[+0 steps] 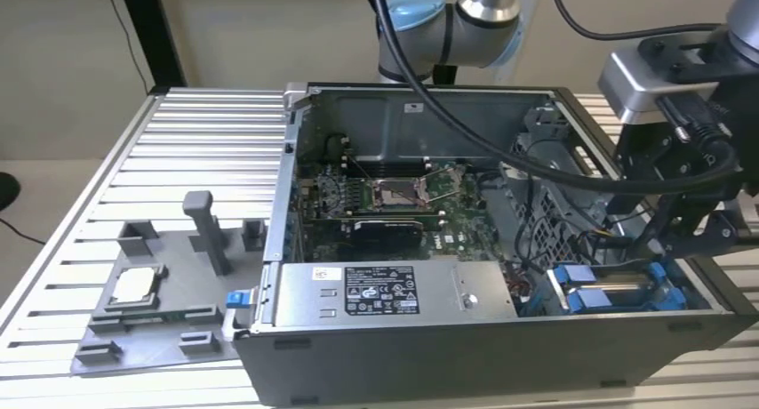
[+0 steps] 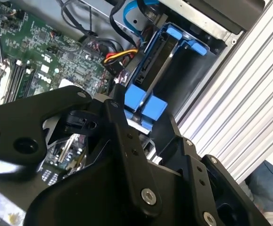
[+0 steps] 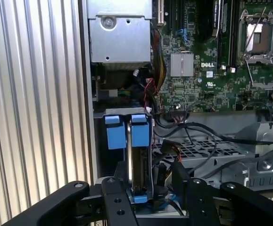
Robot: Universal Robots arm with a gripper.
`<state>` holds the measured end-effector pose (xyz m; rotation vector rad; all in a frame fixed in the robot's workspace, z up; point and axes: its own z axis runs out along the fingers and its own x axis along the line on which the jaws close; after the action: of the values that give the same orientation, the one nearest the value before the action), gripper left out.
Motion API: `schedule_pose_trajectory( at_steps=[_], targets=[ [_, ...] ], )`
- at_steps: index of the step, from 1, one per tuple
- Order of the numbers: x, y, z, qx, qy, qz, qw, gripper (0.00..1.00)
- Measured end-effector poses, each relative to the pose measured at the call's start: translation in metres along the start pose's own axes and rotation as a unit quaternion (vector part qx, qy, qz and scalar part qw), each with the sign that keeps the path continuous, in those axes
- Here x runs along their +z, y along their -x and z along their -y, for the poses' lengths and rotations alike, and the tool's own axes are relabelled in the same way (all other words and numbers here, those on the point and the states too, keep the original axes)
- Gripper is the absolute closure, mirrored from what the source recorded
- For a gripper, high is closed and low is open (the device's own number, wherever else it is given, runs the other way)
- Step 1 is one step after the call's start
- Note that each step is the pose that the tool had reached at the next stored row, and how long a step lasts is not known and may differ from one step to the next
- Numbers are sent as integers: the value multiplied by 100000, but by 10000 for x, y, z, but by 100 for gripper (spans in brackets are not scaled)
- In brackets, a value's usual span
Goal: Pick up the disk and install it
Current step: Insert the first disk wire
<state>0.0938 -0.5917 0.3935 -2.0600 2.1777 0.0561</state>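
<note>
The disk [image 1: 617,293] stands on edge in the drive bay at the case's front corner, on the exterior view's right. It is a silver-grey slab in a blue carrier with blue tabs. My gripper [image 1: 691,249] hangs just above the disk's end nearest the case wall. In the first wrist view the disk [image 3: 138,160] runs down between my black fingers [image 3: 117,200], with a gap on one side, so my gripper [image 3: 153,197] is open around it. In the second wrist view the disk's blue tabs [image 2: 145,107] sit just past my gripper [image 2: 146,129].
The open computer case [image 1: 392,364] holds a motherboard [image 1: 392,196], a grey power supply box [image 1: 379,289] and loose cables near the bay. A grey fixture plate [image 1: 155,338] with a small square chip [image 1: 134,285] lies on the slatted table [image 1: 190,133] at the exterior view's left.
</note>
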Motion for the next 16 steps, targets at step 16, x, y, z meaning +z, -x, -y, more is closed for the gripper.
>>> schedule_pose_trajectory(
  at_steps=[16],
  targets=[
    [182, -15, 43, 6034, -743, 181, 99815, 0]
  ],
)
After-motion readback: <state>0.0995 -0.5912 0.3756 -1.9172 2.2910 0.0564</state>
